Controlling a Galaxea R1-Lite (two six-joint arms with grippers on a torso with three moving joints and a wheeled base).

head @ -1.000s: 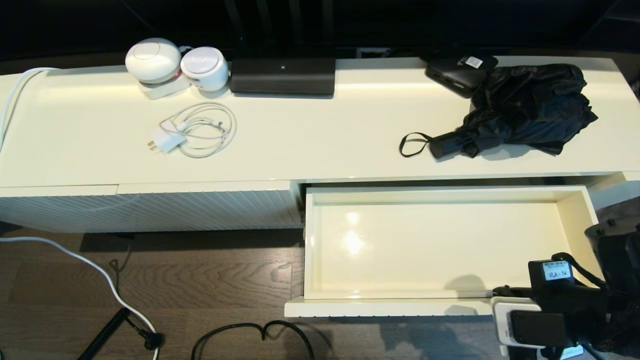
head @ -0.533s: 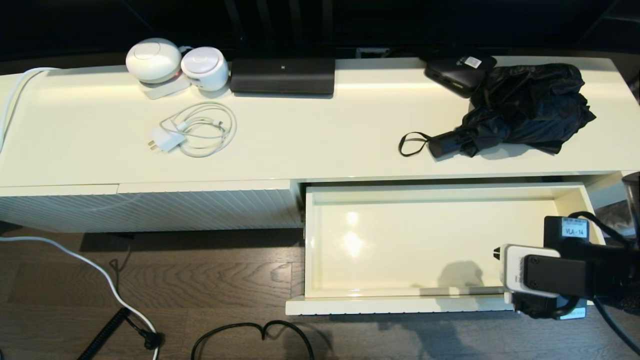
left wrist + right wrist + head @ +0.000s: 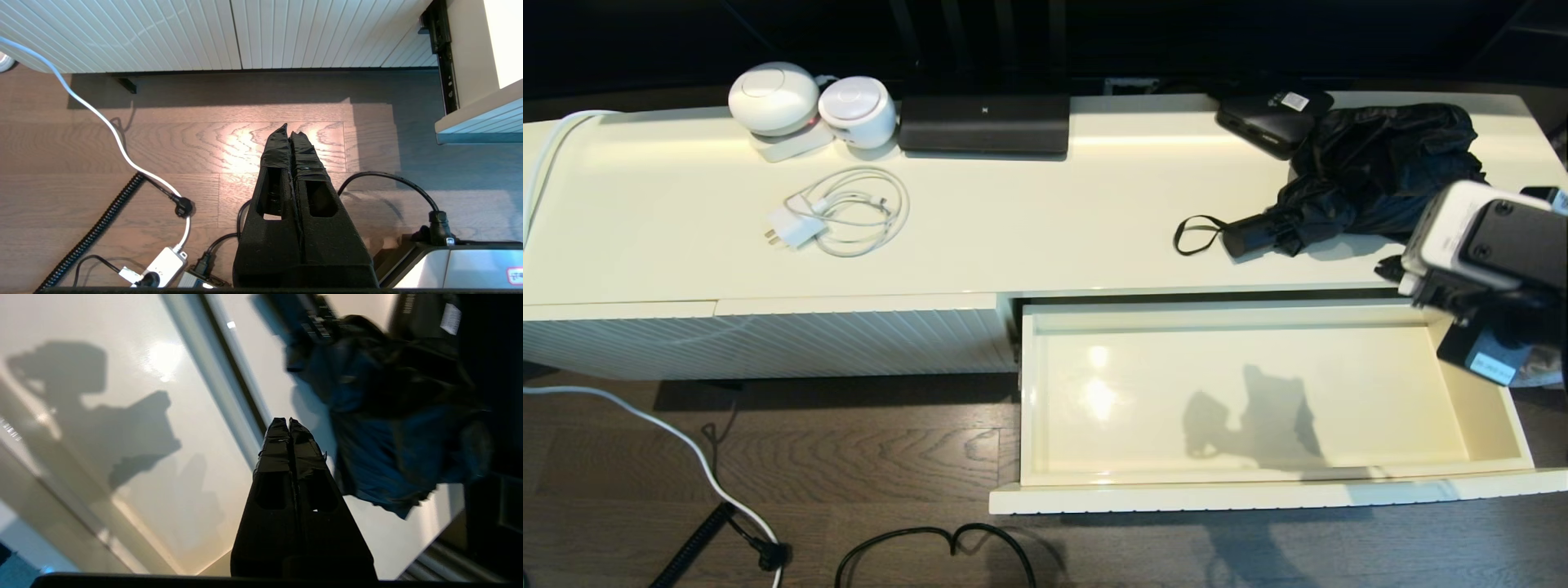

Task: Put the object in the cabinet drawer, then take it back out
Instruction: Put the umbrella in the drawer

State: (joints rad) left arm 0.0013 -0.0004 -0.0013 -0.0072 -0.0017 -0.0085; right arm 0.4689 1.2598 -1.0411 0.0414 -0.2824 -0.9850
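One crumpled black umbrella [image 3: 1380, 167] lying on glossy cream cabinet top [image 3: 1029, 212] behind open drawer [image 3: 1045, 392], right gripper [image 3: 289, 421] pinched closed, hovering beside umbrella, left gripper [image 3: 292, 130] closed, hanging over wood floor [image 3: 163, 139].

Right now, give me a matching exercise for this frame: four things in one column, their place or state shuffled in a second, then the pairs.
1. umbrella
2. drawer
3. right gripper
4. left gripper

A. pulled open, nothing inside
B. shut, above the wooden floor
C. lying on the cabinet top
D. shut and empty, near the umbrella

Pairs: 1-C, 2-A, 3-D, 4-B
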